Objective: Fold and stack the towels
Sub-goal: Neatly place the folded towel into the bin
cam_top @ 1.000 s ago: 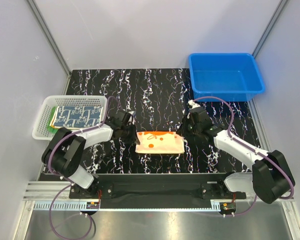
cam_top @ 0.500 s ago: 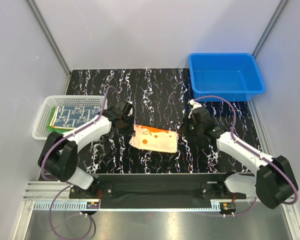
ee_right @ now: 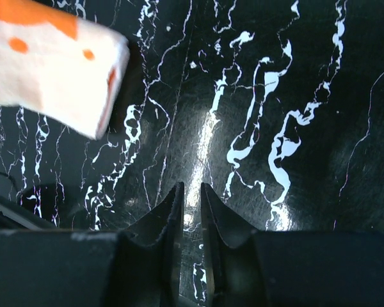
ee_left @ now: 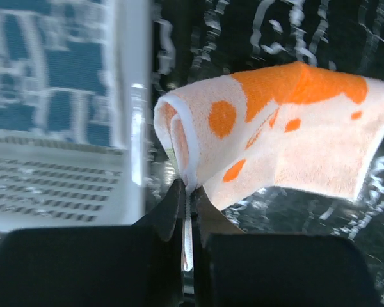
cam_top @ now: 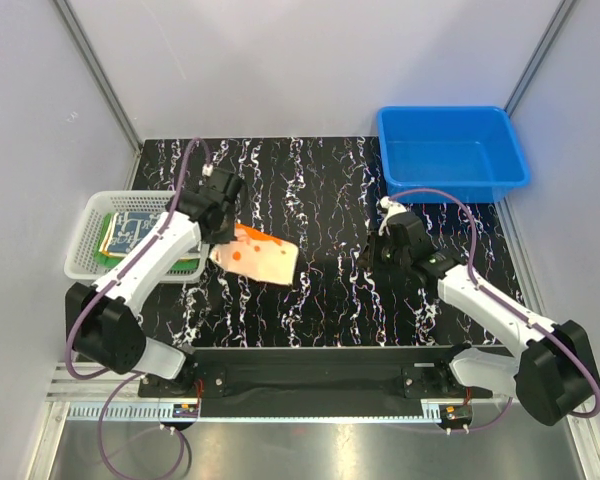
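Observation:
The folded white towel with the orange fox face (cam_top: pixel 258 258) hangs in the air, held by one edge in my left gripper (cam_top: pixel 220 243), which is shut on it just right of the white basket (cam_top: pixel 84 236). In the left wrist view the towel (ee_left: pixel 288 141) droops to the right of the shut gripper (ee_left: pixel 187 192). The navy-and-white patterned towel (cam_top: pixel 138 229) lies on top of the pile in the basket, with a green edge (cam_top: pixel 186 265) under it. My right gripper (cam_top: pixel 379 251) is shut and empty, low over the table; its view (ee_right: pixel 192 192) shows the fox towel (ee_right: pixel 45 70) at upper left.
A blue bin (cam_top: pixel 450 150) stands at the back right. The basket's rim (ee_left: pixel 132 128) and the navy towel (ee_left: pixel 45 70) fill the left of the left wrist view. The black marbled table (cam_top: pixel 320 190) lies under both arms.
My left gripper has lifted the folded fox towel off the table's middle and carried it left toward the basket. My right gripper has stayed shut in about the same place.

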You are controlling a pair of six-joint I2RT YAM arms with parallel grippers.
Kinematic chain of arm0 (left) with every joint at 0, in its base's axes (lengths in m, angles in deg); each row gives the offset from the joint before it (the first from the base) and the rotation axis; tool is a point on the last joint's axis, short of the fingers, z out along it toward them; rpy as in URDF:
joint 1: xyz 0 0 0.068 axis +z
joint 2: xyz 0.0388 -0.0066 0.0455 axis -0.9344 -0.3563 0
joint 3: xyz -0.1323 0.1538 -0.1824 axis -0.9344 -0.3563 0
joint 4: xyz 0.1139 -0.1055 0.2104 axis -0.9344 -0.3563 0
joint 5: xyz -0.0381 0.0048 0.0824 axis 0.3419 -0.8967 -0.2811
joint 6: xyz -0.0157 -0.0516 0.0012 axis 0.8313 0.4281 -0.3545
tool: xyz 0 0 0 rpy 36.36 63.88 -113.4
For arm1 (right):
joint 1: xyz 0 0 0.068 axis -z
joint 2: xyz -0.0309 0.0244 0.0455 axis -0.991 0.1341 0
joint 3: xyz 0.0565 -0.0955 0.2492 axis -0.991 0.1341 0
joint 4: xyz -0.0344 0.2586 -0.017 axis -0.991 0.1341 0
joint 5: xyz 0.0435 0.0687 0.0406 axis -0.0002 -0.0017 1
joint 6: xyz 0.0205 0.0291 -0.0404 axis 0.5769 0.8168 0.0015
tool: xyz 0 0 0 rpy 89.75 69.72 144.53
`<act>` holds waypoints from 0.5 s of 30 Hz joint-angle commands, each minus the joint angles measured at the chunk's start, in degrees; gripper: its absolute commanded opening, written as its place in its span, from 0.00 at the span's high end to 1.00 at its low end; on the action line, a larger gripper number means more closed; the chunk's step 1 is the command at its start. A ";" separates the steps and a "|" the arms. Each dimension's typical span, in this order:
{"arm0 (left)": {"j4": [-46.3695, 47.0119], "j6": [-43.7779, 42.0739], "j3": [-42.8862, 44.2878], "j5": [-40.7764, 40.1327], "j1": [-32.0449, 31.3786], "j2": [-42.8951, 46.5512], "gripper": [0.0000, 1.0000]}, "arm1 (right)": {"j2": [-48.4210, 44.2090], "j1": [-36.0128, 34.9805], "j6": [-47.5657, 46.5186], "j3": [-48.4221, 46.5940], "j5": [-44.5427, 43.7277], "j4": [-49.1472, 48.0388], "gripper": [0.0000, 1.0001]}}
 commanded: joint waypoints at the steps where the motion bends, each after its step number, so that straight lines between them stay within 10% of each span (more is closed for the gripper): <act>1: -3.85 -5.46 3.72 -7.95 4.22 2.89 1.00 | -0.23 -0.43 -2.30 -3.16 0.64 0.08 0.77; 15: -3.33 -19.96 10.76 -13.31 21.71 2.46 1.00 | 0.56 -0.35 -5.73 -3.60 0.89 0.25 0.77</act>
